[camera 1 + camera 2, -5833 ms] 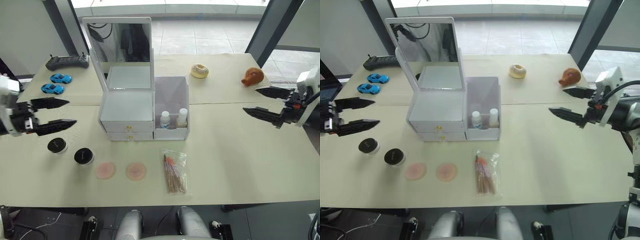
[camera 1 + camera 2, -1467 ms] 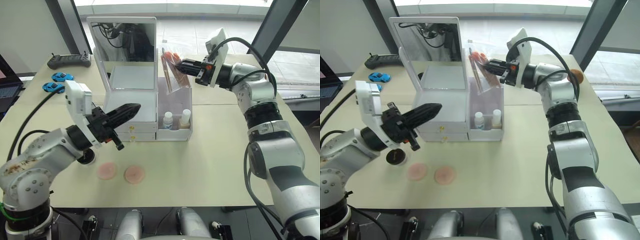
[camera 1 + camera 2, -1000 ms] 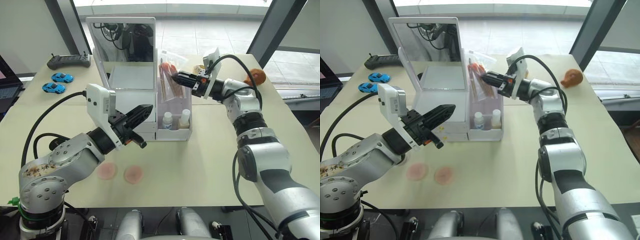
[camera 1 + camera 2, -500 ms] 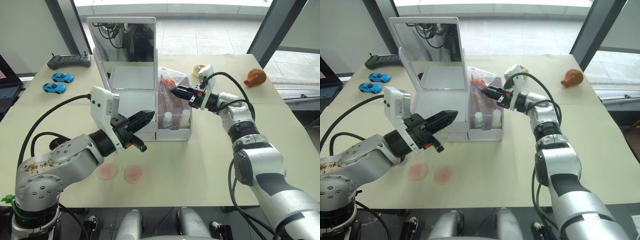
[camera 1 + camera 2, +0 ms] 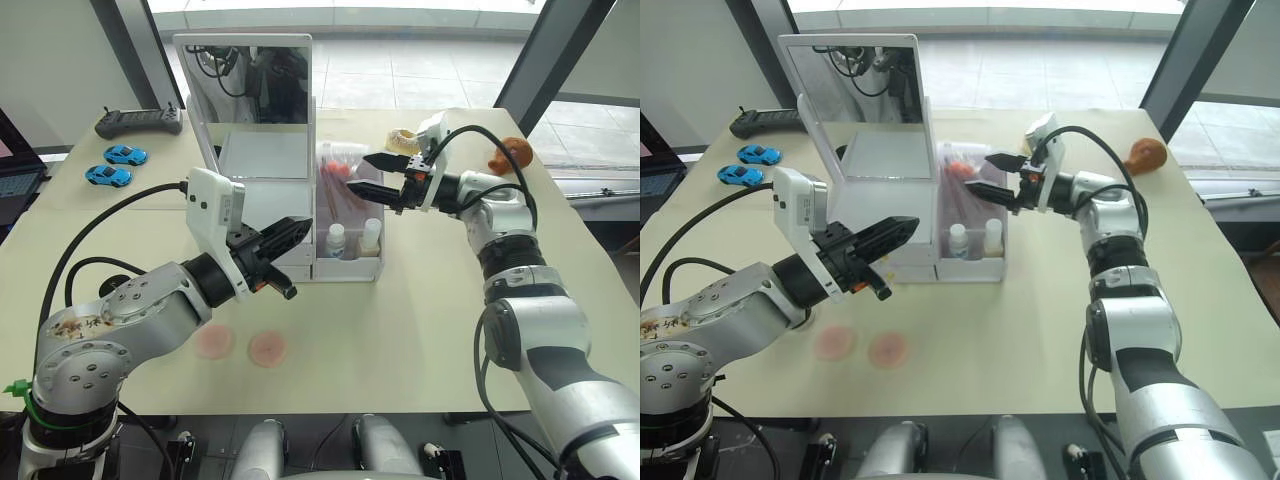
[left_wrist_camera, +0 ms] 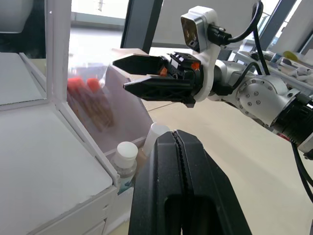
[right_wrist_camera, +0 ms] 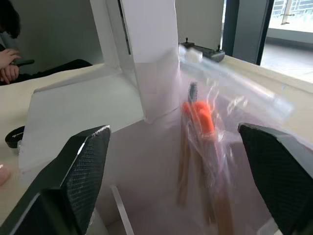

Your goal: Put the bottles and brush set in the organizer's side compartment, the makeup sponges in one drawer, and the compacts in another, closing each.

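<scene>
1. The right claw [image 5: 378, 175] is spread wide and holds nothing, beside the translucent white side compartment [image 5: 362, 262] of the white plastic mirrored organizer [image 5: 262, 205].
2. The clear pouch of brown-handled brushes [image 5: 340, 185] stands inside that compartment, behind two white-capped bottles [image 5: 350, 238].
3. The left claw [image 5: 292, 230] is clenched, empty, before the drawers.
4. Two flat pink sponges [image 5: 240, 346] lie on the beige surface [image 5: 430, 330].
</scene>
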Motion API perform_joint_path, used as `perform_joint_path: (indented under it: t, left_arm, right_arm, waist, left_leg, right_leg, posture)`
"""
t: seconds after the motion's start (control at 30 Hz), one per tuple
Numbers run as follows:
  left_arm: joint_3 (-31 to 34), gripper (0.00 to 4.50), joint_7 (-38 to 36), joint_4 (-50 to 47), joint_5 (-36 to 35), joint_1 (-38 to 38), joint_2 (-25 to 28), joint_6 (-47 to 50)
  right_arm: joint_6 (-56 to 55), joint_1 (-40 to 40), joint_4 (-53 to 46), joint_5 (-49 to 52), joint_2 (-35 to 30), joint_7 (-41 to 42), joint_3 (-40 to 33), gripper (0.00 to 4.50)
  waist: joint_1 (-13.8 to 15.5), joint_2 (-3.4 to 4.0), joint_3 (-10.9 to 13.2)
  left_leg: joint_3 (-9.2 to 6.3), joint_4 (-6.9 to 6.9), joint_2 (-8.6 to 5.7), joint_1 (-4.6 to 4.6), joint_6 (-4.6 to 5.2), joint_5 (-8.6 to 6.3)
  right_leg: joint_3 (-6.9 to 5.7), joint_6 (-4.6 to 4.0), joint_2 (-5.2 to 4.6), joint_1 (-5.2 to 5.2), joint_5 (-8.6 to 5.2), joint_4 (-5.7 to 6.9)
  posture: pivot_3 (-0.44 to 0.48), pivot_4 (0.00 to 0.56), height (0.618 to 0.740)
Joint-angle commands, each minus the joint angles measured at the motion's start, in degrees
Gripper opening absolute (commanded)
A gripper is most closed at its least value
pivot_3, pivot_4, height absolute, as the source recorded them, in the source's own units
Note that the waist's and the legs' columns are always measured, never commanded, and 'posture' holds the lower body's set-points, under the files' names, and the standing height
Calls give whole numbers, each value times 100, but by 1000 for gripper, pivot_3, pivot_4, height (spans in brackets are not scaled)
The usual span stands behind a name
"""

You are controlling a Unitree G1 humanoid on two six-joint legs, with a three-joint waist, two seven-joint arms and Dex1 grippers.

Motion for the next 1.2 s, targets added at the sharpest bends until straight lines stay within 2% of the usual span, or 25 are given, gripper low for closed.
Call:
perform_joint_path:
  t: [0.03,0.27,0.47,0.6,0.73,0.77,0.9,0.93,1.2]
  left_arm:
    - [27,0,-89,2,-4,-140,-19,-162]
    - [-9,0,-149,56,5,-183,-67,-167]
    - [52,0,-247,49,202,-155,-17,-186]
    - [-10,0,-308,55,372,-142,-67,-180]
    - [-4,0,-428,84,481,-169,-29,-127]
    - [21,0,-518,90,533,-154,57,-87]
    - [84,0,-721,122,667,-102,232,-66]
    - [89,0,-739,139,671,-120,238,-81]
    - [161,0,-1010,275,860,-190,330,-97]
  right_arm:
    - [503,53,-759,293,-99,100,-128,4434]
    - [979,239,-1885,312,-246,-168,-28,4434]
    - [778,56,-1986,-20,-283,-652,187,4434]
    - [-311,-338,-1066,-1064,-203,-1545,706,3320]
    - [-1035,-749,-172,-1525,-29,-1913,963,1844]
    - [-1189,-828,24,-1614,16,-1997,1003,1615]
    - [-1689,-1097,842,-2052,210,-2644,1201,236]
    - [-1781,-1145,1034,-2174,270,-2822,1265,33]
    - [-2056,-1374,1968,-3083,727,-3900,1813,33]
  waist:
    - [-5,0,0]
    - [4,0,0]
    - [4,0,0]
    - [-2,0,0]
    - [-4,0,0]
    - [-6,0,0]
    - [-7,0,0]
    - [-5,0,0]
    - [-36,1,0]
  left_leg:
    - [1,0,0,0,0,0]
    - [1,1,-1,-1,0,0]
    - [1,1,-1,0,0,0]
    - [3,0,-1,0,-1,1]
    - [3,-1,-1,0,-8,5]
    - [3,-2,-1,0,-14,8]
    - [2,-5,-1,-1,-19,12]
    - [2,-5,-1,0,-20,12]
    - [0,-6,-1,2,-23,14]
  right_leg:
    - [0,0,0,0,0,1]
    - [1,1,-1,-1,0,0]
    - [0,1,0,-1,-1,1]
    - [2,1,0,-3,-1,0]
    - [2,1,0,-3,-1,-1]
    - [2,1,0,-3,-1,0]
    - [2,1,0,-5,-1,2]
    - [2,1,0,-5,-1,1]
    - [2,1,-1,-6,0,8]
  posture:
    - [0,150,740]
    - [0,150,740]
    - [0,150,740]
    - [0,150,740]
    - [0,150,740]
    - [0,150,740]
    - [0,150,740]
    - [0,150,740]
    - [0,150,740]
